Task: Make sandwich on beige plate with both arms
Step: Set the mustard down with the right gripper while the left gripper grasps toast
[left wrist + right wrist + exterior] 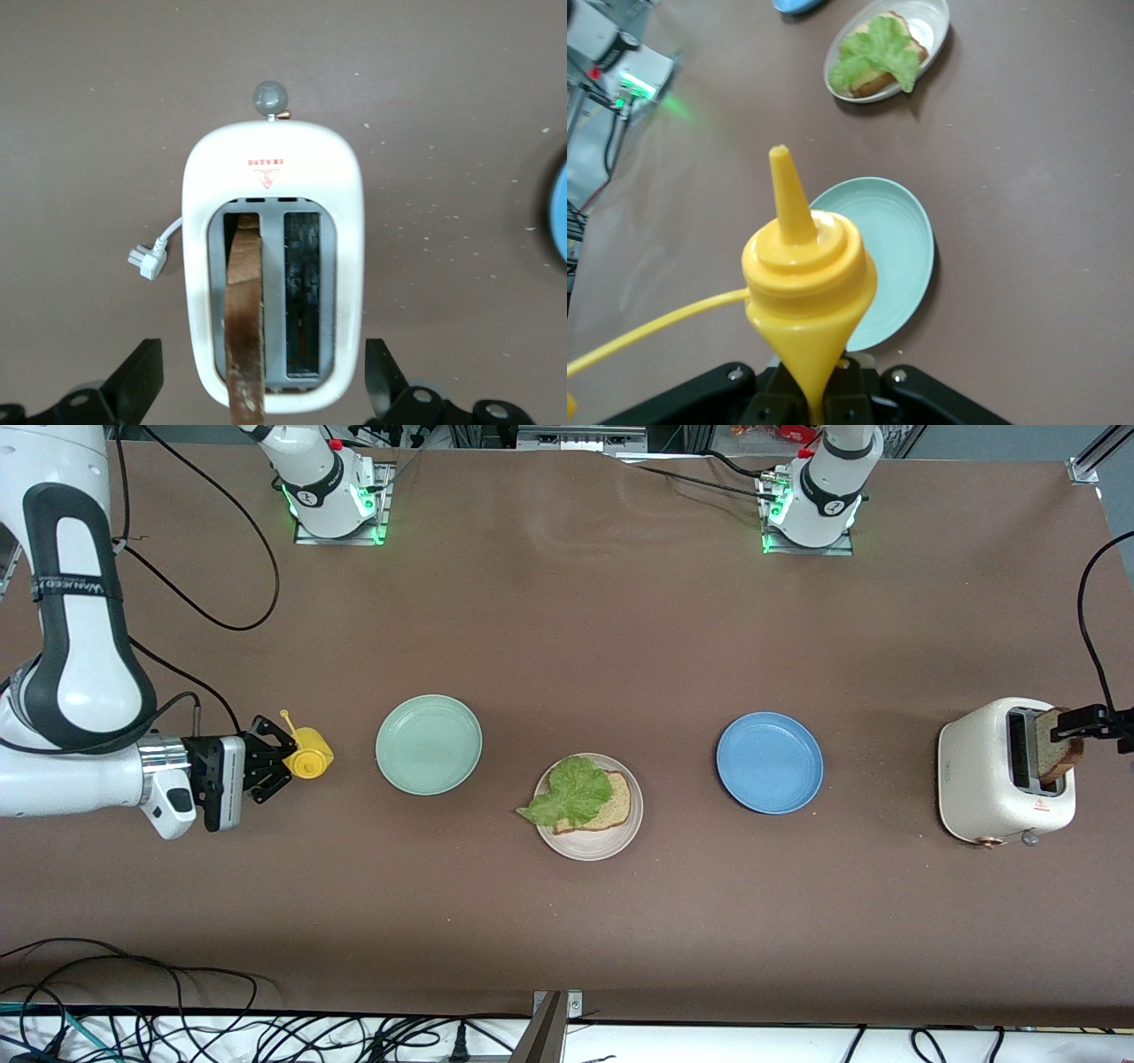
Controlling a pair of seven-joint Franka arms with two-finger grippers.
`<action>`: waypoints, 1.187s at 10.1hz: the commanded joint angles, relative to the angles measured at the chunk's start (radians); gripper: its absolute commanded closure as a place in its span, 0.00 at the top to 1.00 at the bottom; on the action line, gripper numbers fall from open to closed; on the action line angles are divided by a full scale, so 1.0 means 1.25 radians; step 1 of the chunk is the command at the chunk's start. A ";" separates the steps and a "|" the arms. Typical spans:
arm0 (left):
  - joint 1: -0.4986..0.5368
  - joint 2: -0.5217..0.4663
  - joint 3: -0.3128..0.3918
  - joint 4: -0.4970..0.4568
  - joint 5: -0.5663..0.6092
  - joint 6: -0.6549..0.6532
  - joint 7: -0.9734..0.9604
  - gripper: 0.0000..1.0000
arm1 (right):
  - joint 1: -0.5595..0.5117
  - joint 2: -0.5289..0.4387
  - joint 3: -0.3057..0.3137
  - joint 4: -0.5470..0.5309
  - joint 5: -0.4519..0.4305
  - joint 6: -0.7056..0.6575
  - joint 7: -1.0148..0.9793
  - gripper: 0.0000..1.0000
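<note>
The beige plate [592, 852] [940, 21] lies mid-table with one brown bread slice [619, 802] on it and a ruffled green lettuce leaf [574, 788] [877, 49] on top, overhanging the rim. A second bread slice [1059, 748] [244, 310] stands upright in one slot of the white toaster [983, 779] [275, 159]. My left gripper [1076, 724] [261, 350] hangs over the toaster, open, its fingers wide on either side of that slice. My right gripper [288, 758] [819, 394] is shut on a yellow squeeze bottle [307, 760] [806, 283], beside the mint-green plate.
A mint-green plate [429, 744] [899, 257] lies toward the right arm's end, a blue plate [769, 762] [560, 208] toward the left arm's end. The toaster's white plug [146, 259] lies on the table beside it. Cables hang along the table's near edge.
</note>
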 commanded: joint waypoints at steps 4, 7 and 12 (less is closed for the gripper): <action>0.039 -0.045 -0.012 -0.148 0.018 0.142 0.035 0.66 | -0.047 0.018 0.013 -0.050 0.052 -0.004 -0.240 0.00; 0.048 -0.040 -0.012 -0.145 0.000 0.141 0.064 0.00 | -0.053 0.030 0.013 -0.050 0.052 -0.009 -0.310 0.00; 0.041 -0.035 -0.013 -0.117 0.002 0.132 0.095 0.00 | -0.072 0.069 0.013 -0.046 0.078 -0.008 -0.405 0.00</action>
